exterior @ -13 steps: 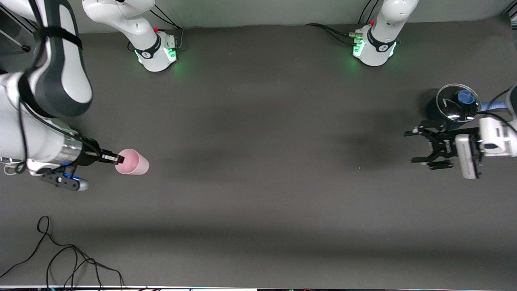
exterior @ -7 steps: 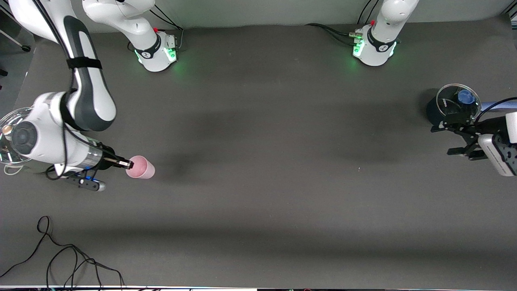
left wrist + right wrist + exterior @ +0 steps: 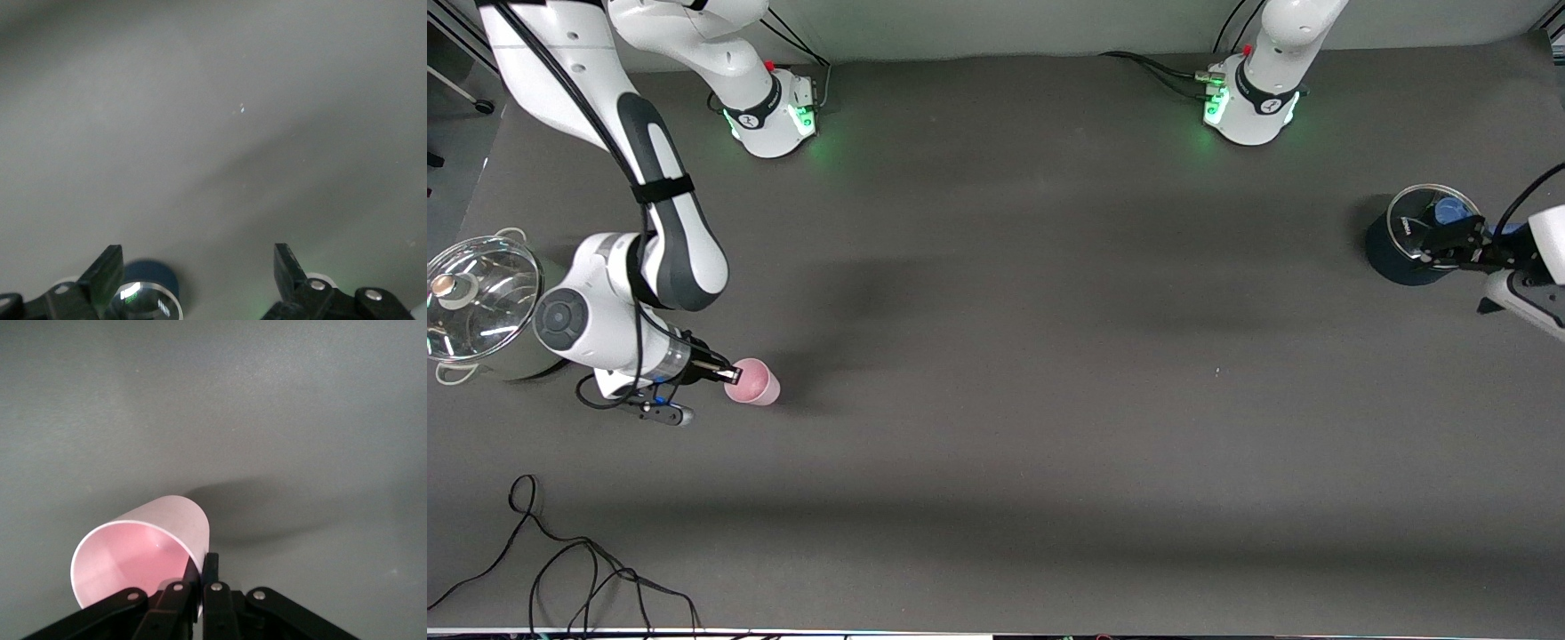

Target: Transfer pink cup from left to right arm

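Note:
The pink cup (image 3: 754,382) is held tilted low over the table at the right arm's end, its shadow beside it. My right gripper (image 3: 732,374) is shut on the cup's rim. In the right wrist view the cup (image 3: 153,547) shows its open mouth, with one finger inside the wall and one outside at the right gripper (image 3: 202,570). My left gripper (image 3: 1427,249) is open and empty, over the dark pot at the left arm's end. In the left wrist view its fingers (image 3: 107,267) stand wide apart around the left gripper (image 3: 197,267).
A dark pot with a glass lid (image 3: 1392,253) stands at the left arm's end, also in the left wrist view (image 3: 143,297). A steel pot with a glass lid (image 3: 480,302) stands beside the right arm. A black cable (image 3: 560,569) lies near the front edge.
My right arm has lowered the cup and carried it slightly toward the table's middle. My left gripper has drawn back toward the left arm's end, over the dark pot.

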{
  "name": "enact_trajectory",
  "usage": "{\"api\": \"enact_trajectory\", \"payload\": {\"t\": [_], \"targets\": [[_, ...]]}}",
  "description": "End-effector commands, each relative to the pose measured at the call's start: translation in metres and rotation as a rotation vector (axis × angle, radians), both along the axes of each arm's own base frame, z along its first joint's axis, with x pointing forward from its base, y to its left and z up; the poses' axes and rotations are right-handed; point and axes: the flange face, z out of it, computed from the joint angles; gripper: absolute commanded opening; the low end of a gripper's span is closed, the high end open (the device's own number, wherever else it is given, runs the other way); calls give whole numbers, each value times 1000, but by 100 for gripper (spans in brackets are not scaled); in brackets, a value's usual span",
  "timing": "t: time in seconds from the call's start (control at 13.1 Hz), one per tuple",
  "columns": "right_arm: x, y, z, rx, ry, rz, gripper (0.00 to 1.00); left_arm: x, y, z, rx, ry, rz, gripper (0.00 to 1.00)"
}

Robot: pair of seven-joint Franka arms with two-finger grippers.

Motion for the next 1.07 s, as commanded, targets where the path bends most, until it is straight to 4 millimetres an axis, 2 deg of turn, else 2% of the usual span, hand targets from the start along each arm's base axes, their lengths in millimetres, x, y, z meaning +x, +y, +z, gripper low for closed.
{"api": "enact_trajectory", "payload": {"t": [0.0,0.15,0.38,0.46,0.53,0.61,0.76,0.91,0.99], "targets": [[0,-4,-9,-14,-11,19,0,-13,-7,17,103,4,143,100],[0,-6,-10,-13,-11,27,0,-17,-10,29,146,-32,295,100],[0,-6,-10,-13,-11,34,0,-20,-23,39,158,-62,304,100],[1,-9,-10,-13,-12,41,4,-19,-23,39,150,-70,306,100],[1,-13,-9,-12,-12,40,22,-17,-25,39,150,-87,306,100],[1,-15,-8,-11,-12,35,45,-18,-28,41,155,-103,307,100],[0,-16,-5,-10,-15,35,51,-19,-26,39,160,-104,313,100],[1,-14,2,-6,-24,42,71,-21,-32,43,174,-126,333,100],[2,-12,9,-3,-34,47,72,-20,-36,37,176,-128,351,100]]}}
